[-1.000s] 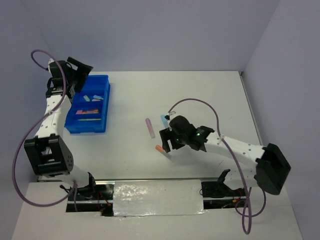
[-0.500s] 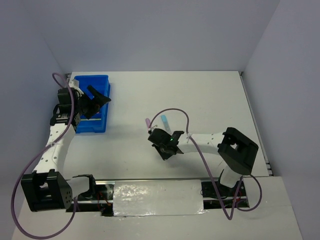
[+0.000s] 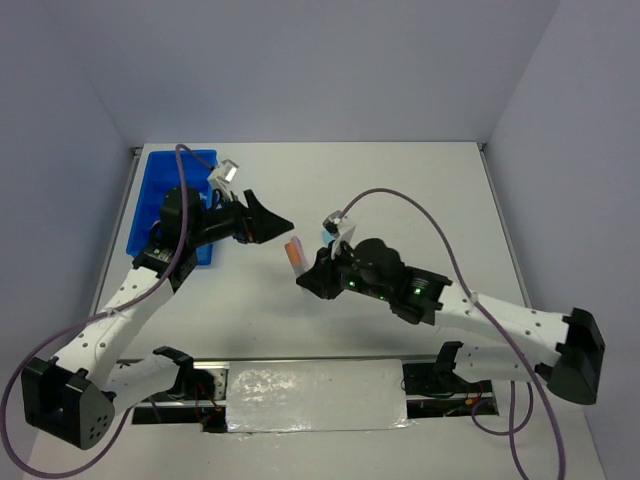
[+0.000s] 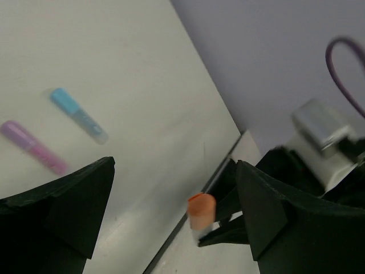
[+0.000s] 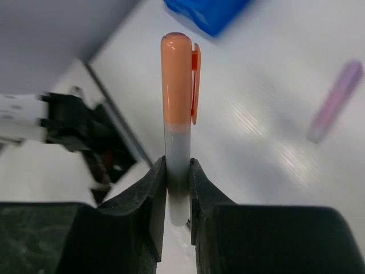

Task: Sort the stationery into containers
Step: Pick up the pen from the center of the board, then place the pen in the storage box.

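Currently your right gripper [image 5: 178, 191] clamps the orange marker [image 5: 177, 80] by its barrel, cap outward, presumably offering it to the left gripper [image 4: 174, 168], jaws spread, nearer the blue tray [image 3: 155, 185].

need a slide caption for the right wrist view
Right gripper shut on an orange-capped marker, blue tray and a purple marker blurred on the table beyond.

The orange marker [image 5: 178, 114] between the right arm's [image 3: 500, 315] black jaws has an orange cap and clip over a pale grey barrel. On the white desk [image 3: 420, 190] lie a purple marker [image 4: 31, 147] and a light blue marker [image 4: 77, 114]. The tray [image 3: 200, 158] at far left is bright blue. Both the right arm and the left arm [image 3: 110, 325] are white.
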Motion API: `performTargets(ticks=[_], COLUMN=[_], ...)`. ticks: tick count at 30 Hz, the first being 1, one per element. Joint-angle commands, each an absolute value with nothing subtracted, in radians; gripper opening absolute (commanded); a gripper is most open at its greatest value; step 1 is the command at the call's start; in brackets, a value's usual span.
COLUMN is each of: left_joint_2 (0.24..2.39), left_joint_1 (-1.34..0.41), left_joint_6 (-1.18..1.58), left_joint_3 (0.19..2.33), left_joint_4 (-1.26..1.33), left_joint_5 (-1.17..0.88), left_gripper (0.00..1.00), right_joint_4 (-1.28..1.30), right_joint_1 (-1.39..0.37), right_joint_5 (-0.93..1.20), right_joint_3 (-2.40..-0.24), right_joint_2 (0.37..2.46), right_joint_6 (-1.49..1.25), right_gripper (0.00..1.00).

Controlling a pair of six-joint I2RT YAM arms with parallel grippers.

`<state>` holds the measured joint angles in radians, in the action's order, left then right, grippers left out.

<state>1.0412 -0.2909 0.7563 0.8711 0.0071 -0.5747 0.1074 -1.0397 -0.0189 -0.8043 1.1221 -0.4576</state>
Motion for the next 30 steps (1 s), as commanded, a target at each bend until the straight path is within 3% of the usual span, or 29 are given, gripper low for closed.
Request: performTargets(ticks=[1,9,16,17,21,22,24,27,28,29,30], left_joint_2=[1.032,1.042,1.052,1.052,1.037,1.035,1.035,1.046,1.048,1.054,1.057], left_joint_1=[-0.391,-0.486,-0.537,-0.538,-0.546,-0.546,-0.546,-0.546,-0.546,-0.546,-0.545], left_joint_6=[0.686,0.799,0.775,0.775,0.752,0.741,0.721,0.690,0.683,0.663,0.644], left_joint_3=[0.896,0.812,0.834,0.838,0.845,0.848,0.862,0.891,0.902,0.929,0.954], left_joint_4=[0.219,0.582,0.563,0.564,0.534,0.519,0.480,0.413,0.387,0.317,0.260], left_joint_5=[-0.707,-0.859,-0.856,-0.862,-0.858,-0.853,-0.839,-0.790,-0.764,-0.676,-0.610], left_gripper=[0.99,0.97,0.81,0.69,0.48,0.37,0.28,0.05,0.00,0.00,0.00], right_joint_4=[-0.104,-0.074,-0.077,-0.075,-0.097,-0.100,-0.104,-0.112,-0.112,-0.107,-0.089], right_joint_1=[-1.023,-0.982,-0.947,-0.940,-0.904,-0.894,-0.888,-0.882,-0.879,-0.876,-0.871], right_joint_5=[0.133,0.175,0.173,0.175,0.219,0.224,0.236,0.259,0.265,0.256,0.227], right_joint_3=[-0.781,-0.810,-0.813,-0.816,-0.816,-0.816,-0.821,-0.824,-0.822,-0.813,-0.807], right_joint_2=[1.022,0.928,0.905,0.907,0.917,0.919,0.923,0.922,0.919,0.901,0.885], right_joint_6=[-0.474,-0.459,-0.448,-0.448,-0.453,-0.454,-0.454,-0.448,-0.437,-0.428,-0.419], right_gripper=[0.00,0.00,0.00,0.00,0.00,0.00,0.00,0.00,0.08,0.26,0.75])
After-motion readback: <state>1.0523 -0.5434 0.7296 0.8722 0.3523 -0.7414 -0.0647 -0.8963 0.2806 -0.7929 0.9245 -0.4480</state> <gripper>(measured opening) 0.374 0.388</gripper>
